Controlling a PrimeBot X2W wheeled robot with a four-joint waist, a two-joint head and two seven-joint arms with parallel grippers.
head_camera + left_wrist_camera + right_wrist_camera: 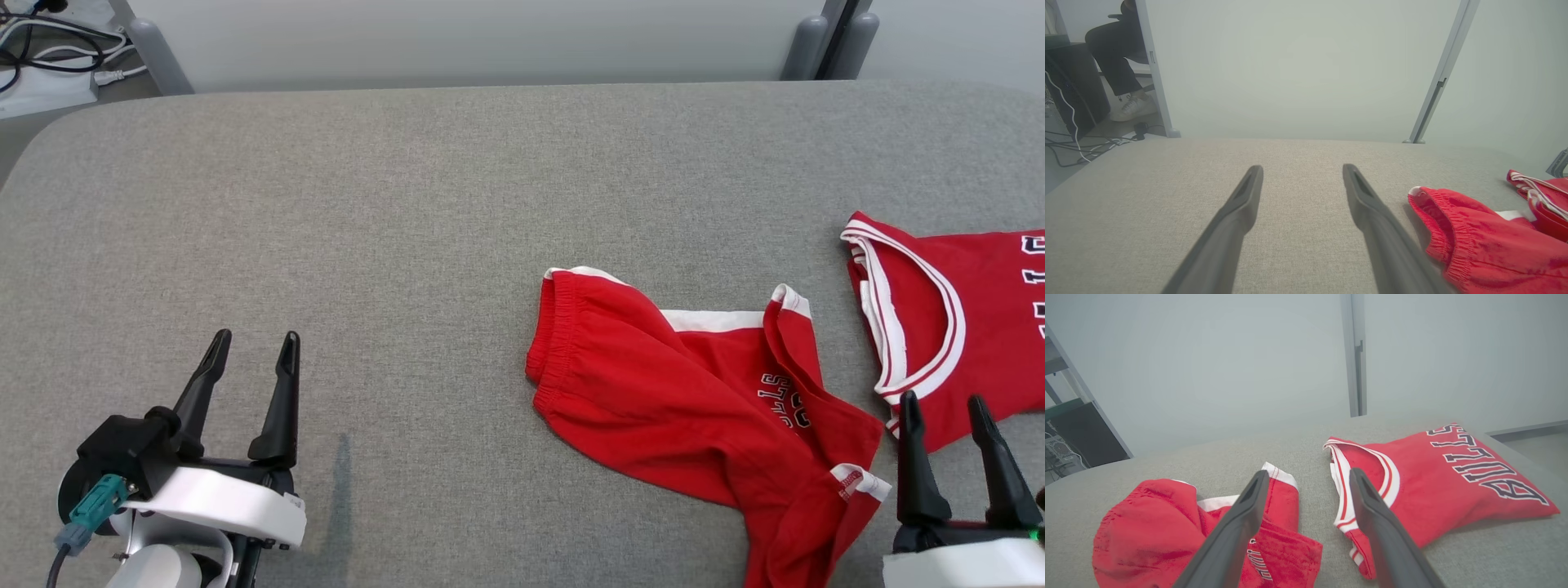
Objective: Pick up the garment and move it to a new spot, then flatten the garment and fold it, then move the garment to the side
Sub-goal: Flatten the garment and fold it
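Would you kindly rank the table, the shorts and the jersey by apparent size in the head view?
1. Table
2. Shorts
3. Jersey, though the view's right edge cuts it off, so only its visible part looks smaller; its full size is unsure.

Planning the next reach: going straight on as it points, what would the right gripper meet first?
Probably the red jersey, just ahead of the open right gripper; its height above the table is unclear.
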